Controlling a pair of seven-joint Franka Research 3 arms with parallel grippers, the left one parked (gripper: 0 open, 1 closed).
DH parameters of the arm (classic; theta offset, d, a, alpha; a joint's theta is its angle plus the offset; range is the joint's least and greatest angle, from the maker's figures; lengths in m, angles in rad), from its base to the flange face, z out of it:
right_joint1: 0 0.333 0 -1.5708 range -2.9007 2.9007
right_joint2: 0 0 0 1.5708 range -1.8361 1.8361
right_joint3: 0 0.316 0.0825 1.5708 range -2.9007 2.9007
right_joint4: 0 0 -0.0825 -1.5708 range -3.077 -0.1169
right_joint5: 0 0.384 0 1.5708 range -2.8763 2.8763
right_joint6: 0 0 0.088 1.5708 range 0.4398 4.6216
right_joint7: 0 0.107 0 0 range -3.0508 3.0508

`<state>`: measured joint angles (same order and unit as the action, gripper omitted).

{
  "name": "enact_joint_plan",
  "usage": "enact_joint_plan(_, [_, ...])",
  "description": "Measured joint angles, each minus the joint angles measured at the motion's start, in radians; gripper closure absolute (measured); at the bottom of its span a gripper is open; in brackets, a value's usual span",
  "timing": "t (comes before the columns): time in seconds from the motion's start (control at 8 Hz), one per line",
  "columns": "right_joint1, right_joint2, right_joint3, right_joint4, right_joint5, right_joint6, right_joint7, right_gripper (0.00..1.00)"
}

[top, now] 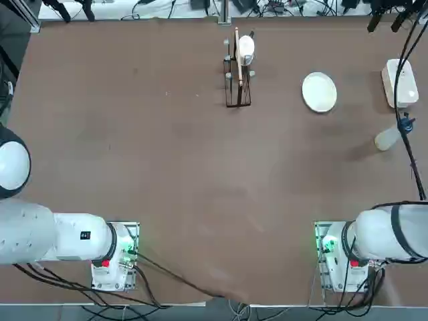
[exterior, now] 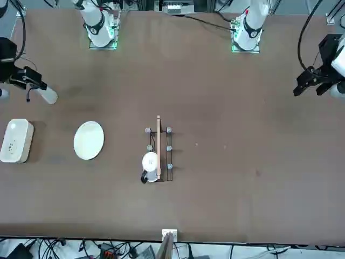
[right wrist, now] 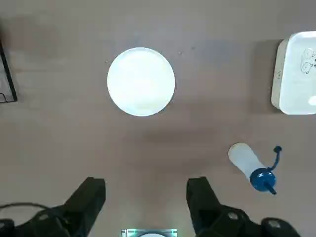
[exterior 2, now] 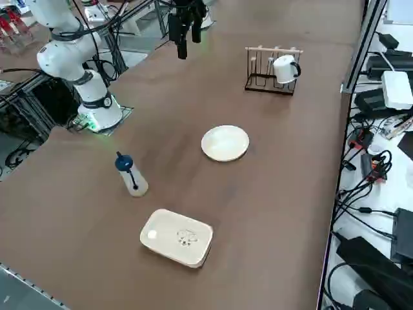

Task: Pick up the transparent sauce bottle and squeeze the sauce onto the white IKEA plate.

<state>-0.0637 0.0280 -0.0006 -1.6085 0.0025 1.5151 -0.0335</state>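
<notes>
The transparent sauce bottle [right wrist: 243, 159] with its blue cap [right wrist: 261, 178] stands on the brown table near the robot's right edge, also visible in the top view [top: 388, 138] and side view [exterior 2: 135, 183]. The white IKEA plate [right wrist: 141, 81] lies further in toward the middle [top: 319, 91] [exterior 2: 225, 143] [exterior: 89, 140]. My right gripper [right wrist: 145, 197] hangs high above the table, between the arm's base and the plate, open with nothing between its fingers. It shows in the side view as a dark gripper [exterior 2: 186, 40] well above the table. It touches neither object.
A white rounded-rectangular box [top: 399, 83] lies past the bottle at the table's right edge. A wire rack [top: 237, 80] with a wooden top bar and holding a white mug stands at the far middle. A black cable [top: 401, 73] crosses over the box and bottle in the top view.
</notes>
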Motion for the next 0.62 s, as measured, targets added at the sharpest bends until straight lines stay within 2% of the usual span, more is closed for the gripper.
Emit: enact_joint_plan(0.62, [0.0,0.004,0.0,-0.001,-0.022,-0.016,0.0,0.0])
